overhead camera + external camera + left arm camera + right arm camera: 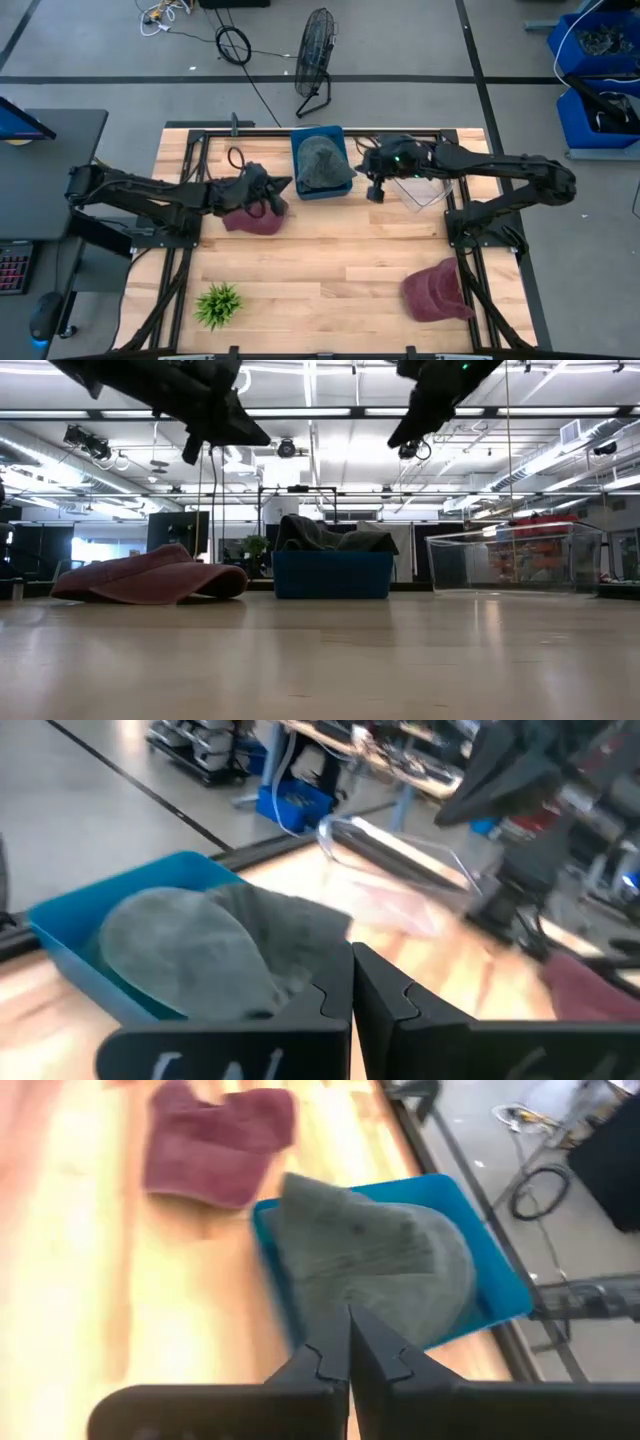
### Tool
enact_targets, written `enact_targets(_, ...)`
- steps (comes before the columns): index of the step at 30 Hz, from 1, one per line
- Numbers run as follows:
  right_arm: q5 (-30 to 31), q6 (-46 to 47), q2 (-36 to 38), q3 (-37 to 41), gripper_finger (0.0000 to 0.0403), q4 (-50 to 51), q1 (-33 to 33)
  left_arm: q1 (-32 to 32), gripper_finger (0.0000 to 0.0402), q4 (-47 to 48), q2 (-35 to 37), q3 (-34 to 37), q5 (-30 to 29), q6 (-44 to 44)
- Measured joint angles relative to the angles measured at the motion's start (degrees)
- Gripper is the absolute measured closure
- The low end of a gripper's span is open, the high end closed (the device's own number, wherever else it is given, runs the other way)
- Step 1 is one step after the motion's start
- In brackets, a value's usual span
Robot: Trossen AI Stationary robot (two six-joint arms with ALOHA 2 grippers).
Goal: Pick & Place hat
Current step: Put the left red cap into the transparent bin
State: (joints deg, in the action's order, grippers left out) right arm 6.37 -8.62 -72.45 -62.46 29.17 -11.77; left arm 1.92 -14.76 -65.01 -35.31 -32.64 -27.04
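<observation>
- High view: the left gripper, fingers pressed together on nothing, hangs above a maroon hat lying on the table.
- The right gripper, fingers likewise together, hangs beside the blue bin holding a grey hat.
- Another maroon hat lies near the table's front right.

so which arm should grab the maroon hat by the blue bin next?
Left, probably. The left gripper hangs right over the maroon fabric hat, fingers shut and empty. The right gripper sits across the blue plastic bin holding the grey hat, nearer the clear plastic box.
</observation>
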Motion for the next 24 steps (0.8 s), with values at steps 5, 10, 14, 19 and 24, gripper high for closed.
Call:
enact_targets(5,0.0,-0.15,2.46,0.0,0.0399,4.29,6.07,5.78,0.0399,2.13,0.26,0.04,0.0,-0.73)
enact_targets(10,0.02,1.09,2.93,0.0,0.0398,6.12,11.72,12.87,0.0399,5.2,0.24,0.0,-0.17,-0.91)
enact_targets(14,0.06,1.15,2.0,-0.02,0.0398,5.98,14.18,17.97,0.0399,7.28,0.2,-0.07,-0.19,-0.84)
enact_targets(19,-1.44,4.99,0.58,-0.02,0.0397,6.75,15.43,22.87,0.0399,18.06,-0.25,-7.09,-1.14,-0.87)
enact_targets(24,-3.71,6.59,0.65,-0.03,0.0375,9.94,17.11,24.11,0.0399,38.01,-3.11,-18.46,-1.63,-4.17)
